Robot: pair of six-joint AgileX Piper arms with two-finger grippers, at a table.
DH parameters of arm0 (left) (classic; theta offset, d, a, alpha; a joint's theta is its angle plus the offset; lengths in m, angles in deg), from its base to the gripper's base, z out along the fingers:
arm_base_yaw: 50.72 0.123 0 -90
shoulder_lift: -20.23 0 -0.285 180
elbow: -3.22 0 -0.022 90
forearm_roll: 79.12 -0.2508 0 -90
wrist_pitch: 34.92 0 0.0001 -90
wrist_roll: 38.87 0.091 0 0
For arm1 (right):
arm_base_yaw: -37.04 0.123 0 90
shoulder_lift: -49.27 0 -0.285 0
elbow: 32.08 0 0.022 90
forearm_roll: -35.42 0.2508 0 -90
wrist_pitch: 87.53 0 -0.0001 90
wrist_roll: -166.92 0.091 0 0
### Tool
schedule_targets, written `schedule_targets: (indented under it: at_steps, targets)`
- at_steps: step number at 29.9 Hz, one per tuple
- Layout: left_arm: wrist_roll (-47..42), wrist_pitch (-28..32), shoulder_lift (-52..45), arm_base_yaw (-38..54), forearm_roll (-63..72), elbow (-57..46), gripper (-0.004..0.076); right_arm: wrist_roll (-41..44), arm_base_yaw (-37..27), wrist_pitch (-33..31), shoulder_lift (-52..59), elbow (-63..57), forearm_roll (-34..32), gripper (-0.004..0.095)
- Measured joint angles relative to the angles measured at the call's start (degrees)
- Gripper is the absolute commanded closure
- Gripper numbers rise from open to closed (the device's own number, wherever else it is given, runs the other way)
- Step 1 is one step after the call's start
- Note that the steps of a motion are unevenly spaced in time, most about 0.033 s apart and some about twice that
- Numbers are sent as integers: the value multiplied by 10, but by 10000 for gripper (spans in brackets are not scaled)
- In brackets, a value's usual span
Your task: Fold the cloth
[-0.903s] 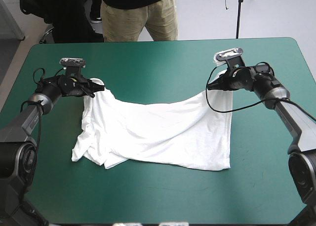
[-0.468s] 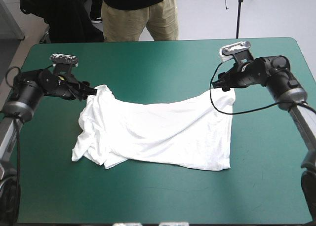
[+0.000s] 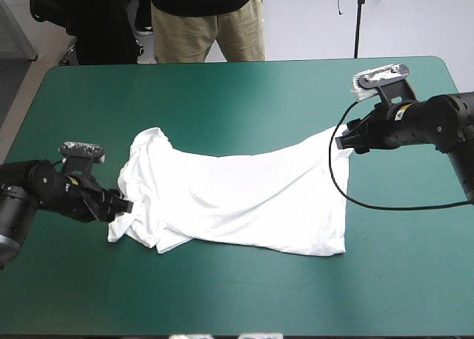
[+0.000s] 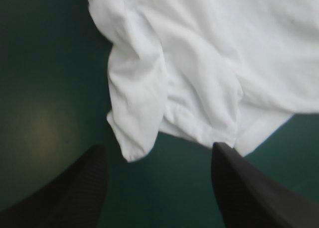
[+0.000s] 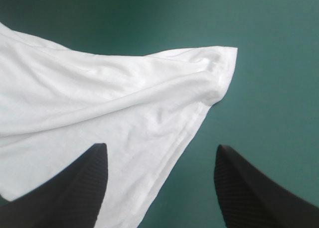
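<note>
White short-sleeved T-shirt (image 3: 244,198) lies mostly flat across the middle of the teal-green bench (image 3: 222,294). It's rumpled and doubled over at the end toward the bench's left edge and smoother toward the right edge.

Left claw (image 3: 122,204) sits low near the left edge, at the shirt's bunched near-left end. Its black fingers (image 4: 75,188) are spread wide and grip nothing. In the left wrist view a folded sleeve lobe of the T-shirt (image 4: 199,63) points into the gap of the left claw (image 4: 158,146).

Right claw (image 3: 342,143) is at the shirt's far-right corner, also spread and holding nothing. In the right wrist view the right claw (image 5: 160,145) has the T-shirt (image 5: 99,103) hem running between its fingers, with the pointed corner just ahead. One finger (image 5: 75,188) is over cloth, the other over bare bench.
</note>
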Motion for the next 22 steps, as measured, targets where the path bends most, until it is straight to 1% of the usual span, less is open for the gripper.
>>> schedule_targets:
  at_steps: [4,10,12,15,17,19,22]
  targets:
    - [0,10,-15,0,-4,-61,283,-2,0,-18,9,0,17,361]
    - [0,91,11,0,-8,-120,285,-4,0,-14,9,0,21,365]
    - [0,107,33,0,-15,-134,302,-4,0,-14,7,0,22,364]
    - [-15,131,71,0,-35,-140,371,-5,0,-11,2,-2,21,376]
    - [-36,155,92,0,-51,-140,444,-7,0,-5,1,-11,20,390]
    - [-49,176,104,0,-60,-140,537,-7,0,2,1,-28,17,404]
    - [-59,195,108,0,-58,-140,651,-8,0,14,1,-64,11,412]
